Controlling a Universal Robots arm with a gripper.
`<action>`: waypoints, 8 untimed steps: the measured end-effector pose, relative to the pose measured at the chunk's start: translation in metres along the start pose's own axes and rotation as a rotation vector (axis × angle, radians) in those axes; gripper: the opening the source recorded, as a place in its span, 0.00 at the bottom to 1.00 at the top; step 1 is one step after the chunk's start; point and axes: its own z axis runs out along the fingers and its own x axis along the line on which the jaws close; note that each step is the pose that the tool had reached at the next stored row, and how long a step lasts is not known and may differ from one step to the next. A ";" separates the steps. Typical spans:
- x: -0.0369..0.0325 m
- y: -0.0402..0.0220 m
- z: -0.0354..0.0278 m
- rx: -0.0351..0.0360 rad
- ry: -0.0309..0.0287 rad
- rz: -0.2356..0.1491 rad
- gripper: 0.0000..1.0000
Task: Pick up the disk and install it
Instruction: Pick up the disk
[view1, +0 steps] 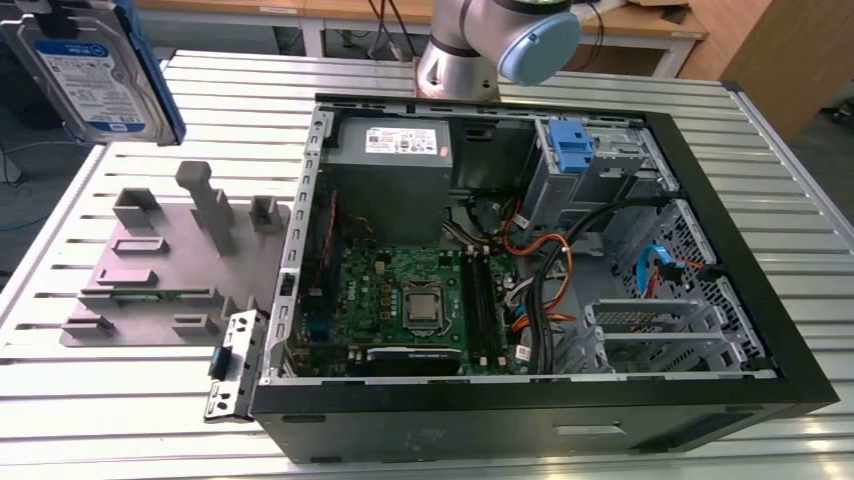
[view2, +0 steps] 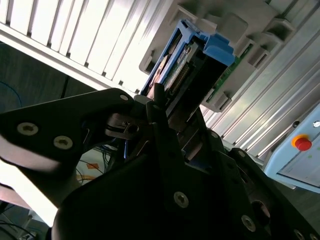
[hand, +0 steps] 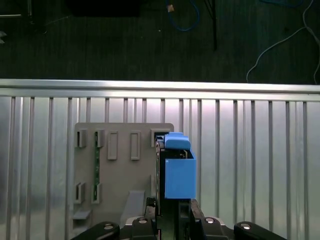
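Where the disk (view1: 96, 75) hangs on edge, lifted off the worktop (hand: 250, 150), the jaws seem closed on one end. Below it lies the grey fixture plate (hand: 122, 170); the open computer case (view1: 467, 430) stands well apart, toward the exterior view's right.

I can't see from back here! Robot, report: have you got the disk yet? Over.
Gripper shut on the disk. Disk held up outside the open computer case, not installed. Loose cables inside the case.
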 end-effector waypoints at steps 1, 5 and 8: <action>-0.0001 0.0001 -0.0024 0.0001 -0.0001 0.000 0.35; -0.0005 0.0003 -0.0128 0.0001 -0.0001 0.000 0.35; -0.0009 0.0005 -0.0203 0.0002 -0.0001 0.000 0.35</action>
